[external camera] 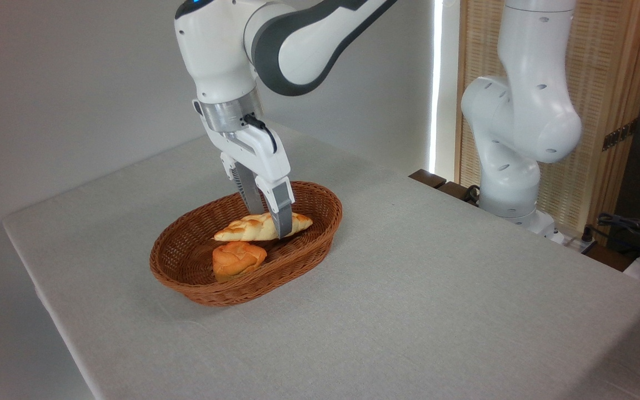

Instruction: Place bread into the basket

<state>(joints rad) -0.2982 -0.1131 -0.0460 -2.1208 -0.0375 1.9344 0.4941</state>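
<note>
1. Bread (253, 228) lay flat inside the basket (303, 253), across its middle-to-far part, long axis roughly left-right.
2. Gripper (269, 219) pointed down over the loaf, fingers spread apart, one in front of it and one behind; it held nothing.
3. Small round orange bun (238, 259) sat in the basket just in front of the bread.
4. Basket rested on the grey-clothed table (436, 278).

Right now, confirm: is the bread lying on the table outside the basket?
No, the bread lies inside the basket, behind the small bun.
</note>
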